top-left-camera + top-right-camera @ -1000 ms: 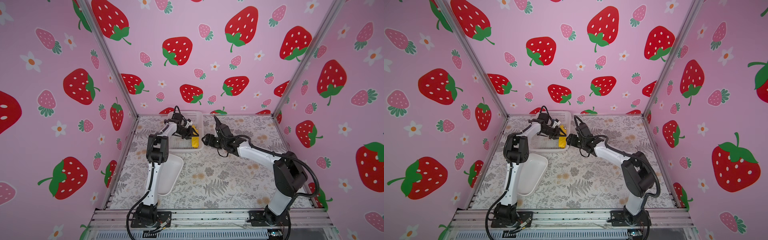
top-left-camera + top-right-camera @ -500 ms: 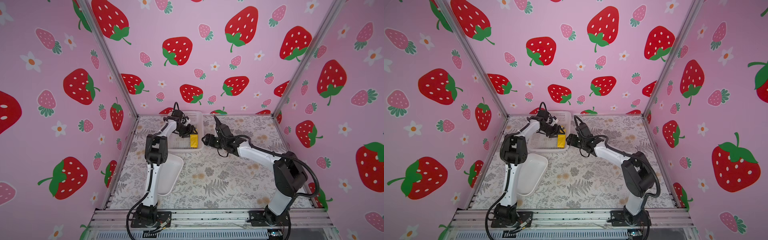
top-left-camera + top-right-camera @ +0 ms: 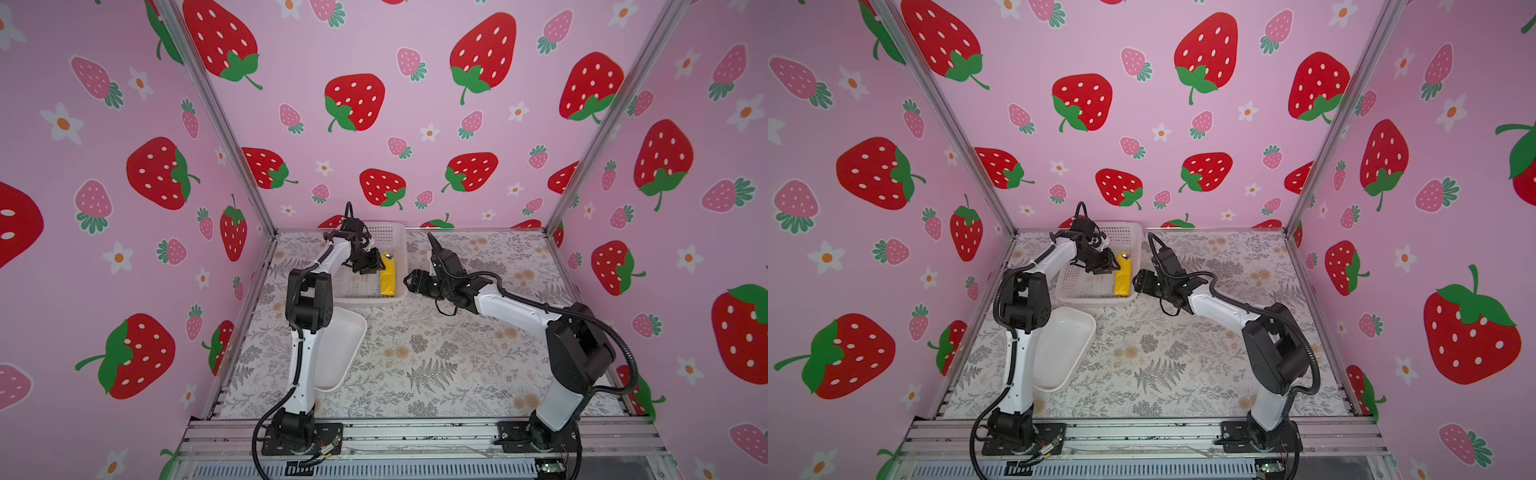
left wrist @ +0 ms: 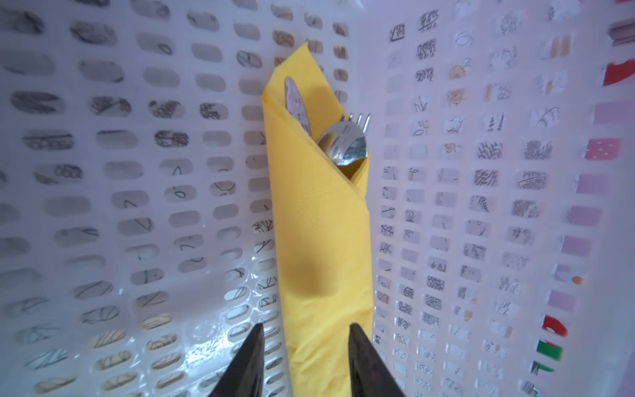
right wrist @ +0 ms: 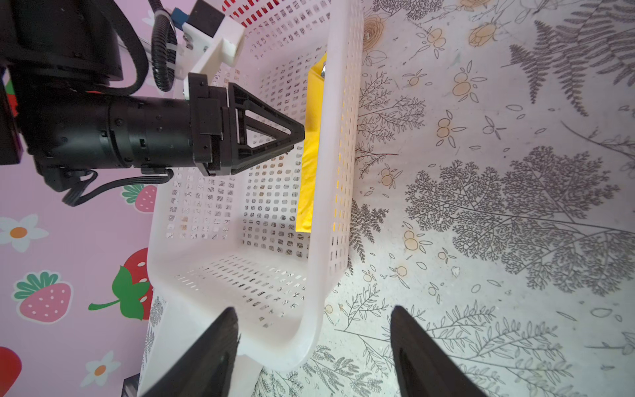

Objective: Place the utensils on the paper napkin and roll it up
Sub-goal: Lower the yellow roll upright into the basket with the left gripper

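**Rolled napkin lies in the basket, left gripper beside its middle**

Almost nothing has moved in the past second. The paper napkin (image 3: 387, 276), already wound into a narrow yellow roll, lies where it was, on the floor of the white basket (image 3: 400, 227) along its right-hand wall. The basket sits at the far edge of the table (image 3: 457, 353), left of the middle. The left gripper (image 4: 305, 330) has shifted only slightly and now hovers just left of the roll's middle. Its jaws stand partly apart, both above and to the left of the paper. They do not pinch it. The right gripper (image 5: 316, 340) has not moved. It hovers partly open and empty just outside the basket's right wall, by the near corner.

Judging from this, the wrapping seems finished and the bundle put away, with the left gripper already off it.

The utensils (image 4: 345, 144) show only at the roll's open far end: a spoon bowl, a knife tip and fork tines. Their handles are buried in the paper. In both top views they are little more than a glint. There the left arm also covers part of a white tray (image 3: 345, 345) near the table's left edge.
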Robot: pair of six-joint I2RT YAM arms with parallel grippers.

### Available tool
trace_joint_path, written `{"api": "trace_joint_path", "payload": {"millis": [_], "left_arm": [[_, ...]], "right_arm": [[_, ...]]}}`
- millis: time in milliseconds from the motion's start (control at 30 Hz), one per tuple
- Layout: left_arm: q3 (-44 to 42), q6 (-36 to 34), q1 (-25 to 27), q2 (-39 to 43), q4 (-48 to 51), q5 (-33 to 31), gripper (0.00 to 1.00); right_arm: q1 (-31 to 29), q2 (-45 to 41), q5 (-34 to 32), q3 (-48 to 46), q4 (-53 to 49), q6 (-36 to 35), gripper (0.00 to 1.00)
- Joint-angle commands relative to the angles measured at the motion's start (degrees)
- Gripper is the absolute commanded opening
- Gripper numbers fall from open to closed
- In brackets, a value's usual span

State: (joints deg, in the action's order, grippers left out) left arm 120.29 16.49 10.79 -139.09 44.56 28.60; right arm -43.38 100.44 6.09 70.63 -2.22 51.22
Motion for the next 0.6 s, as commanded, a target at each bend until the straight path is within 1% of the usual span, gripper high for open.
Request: {"api": "trace_joint_path", "payload": {"millis": [0, 200, 300, 400, 567], "left_arm": [[2.43, 0.1, 0.07, -2.35, 2.81, 0.49, 0.37], [3.3, 0.21, 0.11, -4.95, 3.06, 2.49, 0.24], [3.36, -0.14, 0.11, -5.9, 3.0, 3.8, 0.19], [3.31, -0.77, 0.23, -6.72, 2.42, 6.64, 0.16], [3.45, -2.26, 0.38, -7.34, 1.59, 11.03, 0.15]], "right_arm": [[0.2, -1.74, 0.24, -0.77, 0.73, 0.5, 0.72], [0.18, -1.09, 0.86, -0.92, 0.75, 0.42, 0.72], [0.16, -1.03, 0.86, -1.13, 0.73, 0.38, 0.72], [0.15, -0.82, 0.94, -1.31, 0.81, 0.43, 0.72], [0.27, -0.71, 1.27, -1.36, 0.79, 0.4, 0.72]]}}
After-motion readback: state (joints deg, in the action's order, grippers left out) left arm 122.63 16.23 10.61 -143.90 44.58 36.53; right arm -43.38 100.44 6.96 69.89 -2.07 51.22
